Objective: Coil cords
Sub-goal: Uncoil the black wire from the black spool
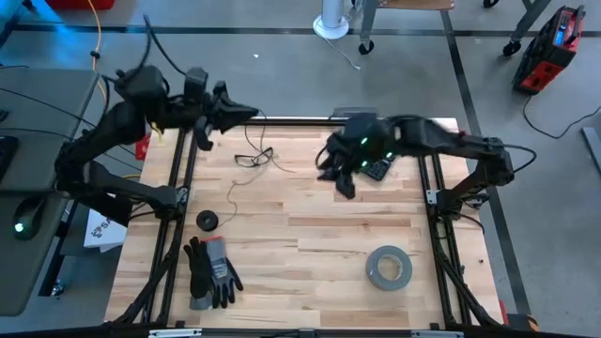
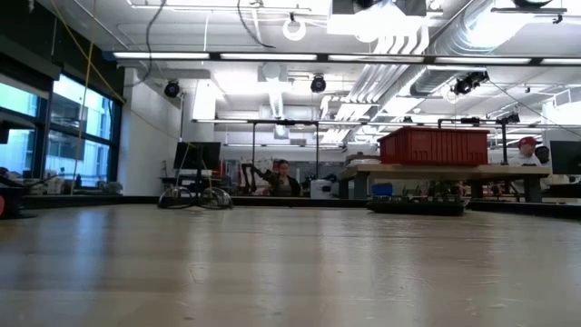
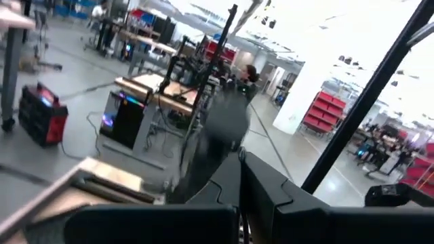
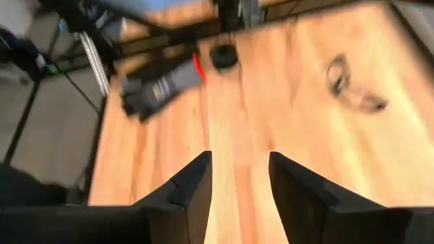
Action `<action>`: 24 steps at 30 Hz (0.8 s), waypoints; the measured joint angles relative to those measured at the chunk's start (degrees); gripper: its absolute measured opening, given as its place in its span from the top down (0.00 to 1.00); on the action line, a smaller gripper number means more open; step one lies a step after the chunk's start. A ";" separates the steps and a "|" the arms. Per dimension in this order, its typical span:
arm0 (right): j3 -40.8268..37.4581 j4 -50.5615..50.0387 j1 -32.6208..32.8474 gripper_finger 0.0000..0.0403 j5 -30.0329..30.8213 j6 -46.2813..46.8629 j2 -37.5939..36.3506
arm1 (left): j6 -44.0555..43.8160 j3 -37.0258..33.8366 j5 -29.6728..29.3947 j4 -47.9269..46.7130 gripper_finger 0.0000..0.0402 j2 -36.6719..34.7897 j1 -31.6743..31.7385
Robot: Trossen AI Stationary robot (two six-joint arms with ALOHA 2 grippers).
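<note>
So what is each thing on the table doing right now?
thin dark cord: loose and tangled, not coiled.
black spool: lying flat, untouched.
grey tape roll: lying flat.
gloves: lying on the table.
left gripper: shut, holding the end of the thin dark cord, raised by the table's far edge.
right gripper: open, empty, above the wood.

Right wrist view is motion-blurred: the thin dark wire cord (image 4: pixel 349 85) is only a smeared loop, the small round black spool (image 4: pixel 223 55) a soft dark blob, and the dark work gloves (image 4: pixel 159 88) are streaked, detail unreadable. In the high view the right gripper (image 1: pixel 340 176) is blurred too. Low view shows wooden tabletop (image 2: pixel 290 263), things at its far side and the room behind, w/ arms probably above frame.
</note>
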 joint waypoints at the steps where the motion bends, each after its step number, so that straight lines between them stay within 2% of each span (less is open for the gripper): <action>1: -3.42 2.91 0.04 0.65 -0.38 1.30 0.00 | 1.36 2.73 0.00 -1.38 1.00 0.80 0.00; 4: -15.61 20.03 -0.15 0.65 -3.04 7.34 0.11 | 3.20 9.96 -0.10 -4.70 1.00 2.95 0.00; 7: -26.32 43.72 -0.87 0.65 -5.79 16.92 1.59 | 1.68 15.78 -0.48 -4.30 1.00 5.26 0.00; 11: -33.18 66.49 -1.31 0.65 -6.52 25.87 7.54 | 0.41 22.11 -0.53 -3.33 1.00 9.12 0.00; 14: -33.19 78.85 -1.31 0.65 -8.15 29.07 14.17 | 0.43 25.79 -0.37 -1.81 1.00 12.36 0.00; 17: -29.47 87.36 -0.74 0.65 -11.21 32.28 20.57 | 0.67 29.07 0.12 0.50 1.00 15.74 0.16; 21: -23.58 89.16 0.60 0.65 -11.30 30.17 25.87 | 0.42 33.00 1.29 0.69 1.00 19.33 1.32; 24: -20.09 88.06 1.20 0.65 -6.63 26.56 27.31 | -1.35 34.90 2.98 1.29 1.00 20.98 1.95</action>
